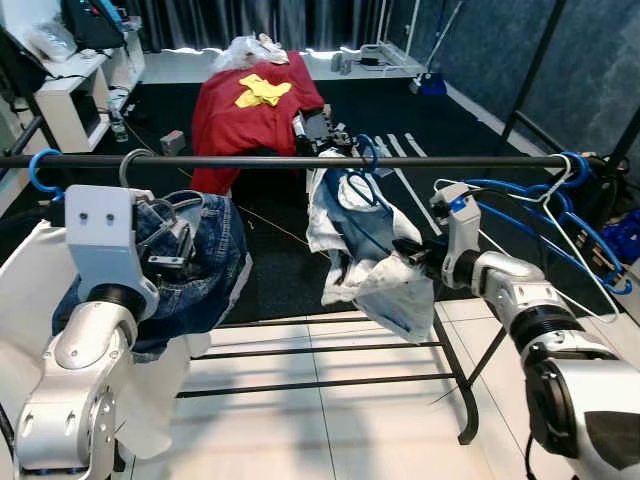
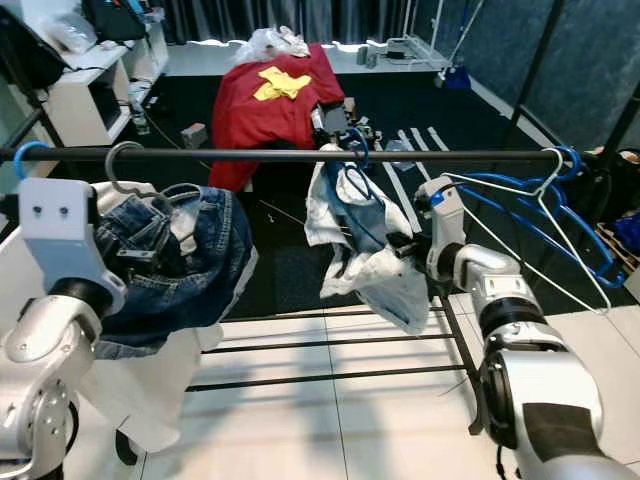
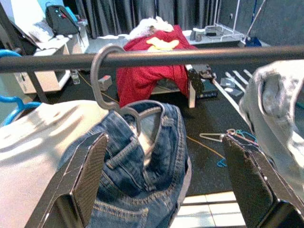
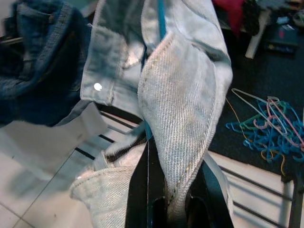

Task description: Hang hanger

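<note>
Hanger [image 1: 366, 165] hooked over rail [image 1: 250, 160], pale jeans [image 1: 370, 255] pulled aside by the right gripper.

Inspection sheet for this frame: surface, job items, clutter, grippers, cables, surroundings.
Surface: black rail over white tile floor.
Job's things: light denim garment on blue hanger, hooked on the rail; dark jeans on grey hanger.
Clutter: empty blue hangers at the rail's right end; hanger pile on the floor.
Grippers: right gripper pinches the light denim; left gripper open before the jeans.
Cables: thin cord on the floor.
Surroundings: red-covered table, white shelf.
</note>
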